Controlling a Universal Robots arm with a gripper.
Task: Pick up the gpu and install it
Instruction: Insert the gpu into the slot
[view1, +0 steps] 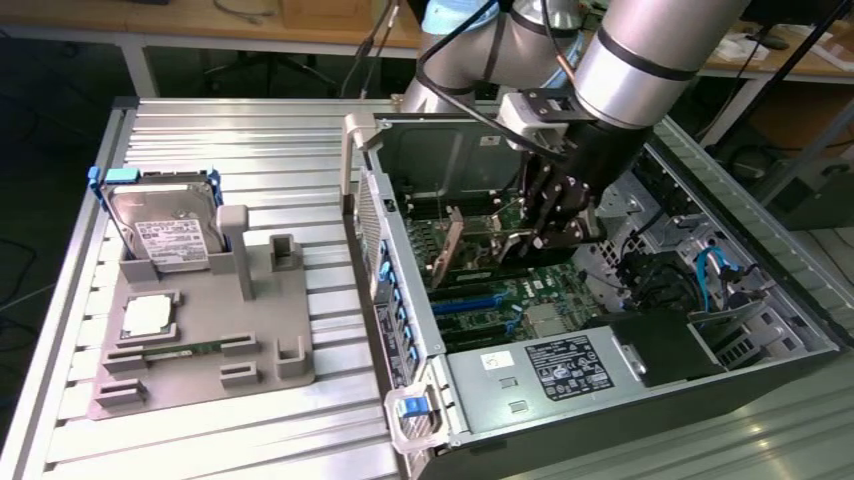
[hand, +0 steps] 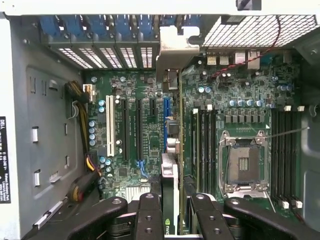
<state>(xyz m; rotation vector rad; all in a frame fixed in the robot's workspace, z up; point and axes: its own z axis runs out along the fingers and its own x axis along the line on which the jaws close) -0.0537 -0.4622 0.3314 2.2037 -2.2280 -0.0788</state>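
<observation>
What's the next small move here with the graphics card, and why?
Probably ease the gpu straight down a little. The gripper holds it edge-on above the motherboard, running along the blue slot, and I can't tell whether it's seated.

Overall light: bright and even across the ribbed worktop (view1: 200, 440).
Glare: pale sheen on the silver arm (view1: 661, 45).
Shadow: computer case (view1: 461, 160) interior dimmer than the worktop.
Wrist view: motherboard (hand: 240, 100) evenly lit, pincer (hand: 172, 202) dark.

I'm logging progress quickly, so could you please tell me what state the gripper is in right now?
Gripper: closed on the gpu, holding it over the motherboard inside the computer case.
</observation>
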